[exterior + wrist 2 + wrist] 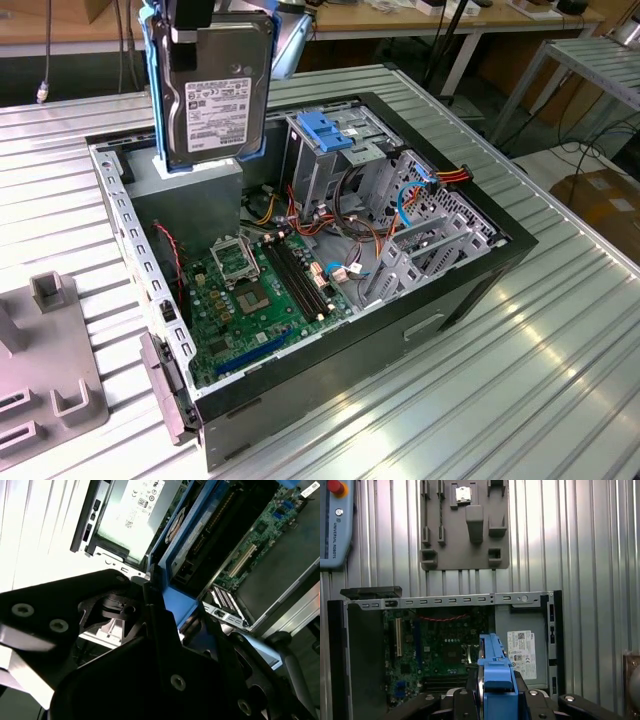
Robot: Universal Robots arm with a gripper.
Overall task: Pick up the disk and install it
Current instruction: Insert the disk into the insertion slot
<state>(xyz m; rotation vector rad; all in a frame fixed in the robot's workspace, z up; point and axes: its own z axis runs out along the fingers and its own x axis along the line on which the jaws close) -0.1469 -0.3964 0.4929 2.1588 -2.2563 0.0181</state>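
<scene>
Off the case's side towards the exterior view's left, a grey fixture plate (60,385) lies flat on the ribbed metal table (520,350), just beside the open computer case (300,375).

Over the case's far corner on that same side, the gripper (192,30) has its fingers pinched onto the top edge of the disk (215,100). The disk hangs upright in the air, label facing out, with blue rails down both long edges. Its lower end is right above the grey power supply (195,195) in that corner of the case. Can't tell if they touch.

In the first wrist view the disk (496,677) shows edge-on, clamped between the black fingers.

The green motherboard (255,290) covers the middle of the case floor.

Further towards the exterior view's right, inside the case, stands the metal drive cage (330,165) with its blue plastic top. Past that, a bunch of red and yellow cables (455,178) sits by the case's far wall.
</scene>
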